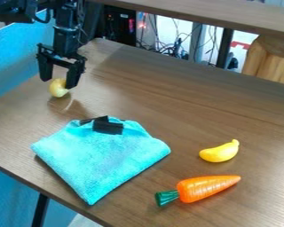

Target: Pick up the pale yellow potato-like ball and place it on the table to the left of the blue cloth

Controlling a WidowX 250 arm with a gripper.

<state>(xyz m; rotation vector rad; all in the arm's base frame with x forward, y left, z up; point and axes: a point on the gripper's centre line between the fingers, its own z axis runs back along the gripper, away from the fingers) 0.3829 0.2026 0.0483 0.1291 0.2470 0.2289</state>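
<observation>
So from where I'm standing, over on the left the robot's black hand (57,84) hangs down near the far left side of the table (150,97). Its fingers are wide apart, so I'd call it open, with a small yellow roundish thing (57,90) low between the tips. Having the fingers on either side makes sense for something that round, since it could roll if nudged from one side (can't tell if either finger touches it, or what it is exactly).

Next, nearer me, there's a light blue cloth (103,155), folded into a rough square and lying flat, which probably helps it stay put. Black strips (108,127) sit on its far edge, maybe to keep the folds together.

Right of that is a toy carrot (207,188) on its side, green end toward the cloth, orange tip pointing away. Its long shape pretty much suits lying down. Just beyond it, a little yellow banana (220,152) rests on its side too, apart from the carrot.
</observation>
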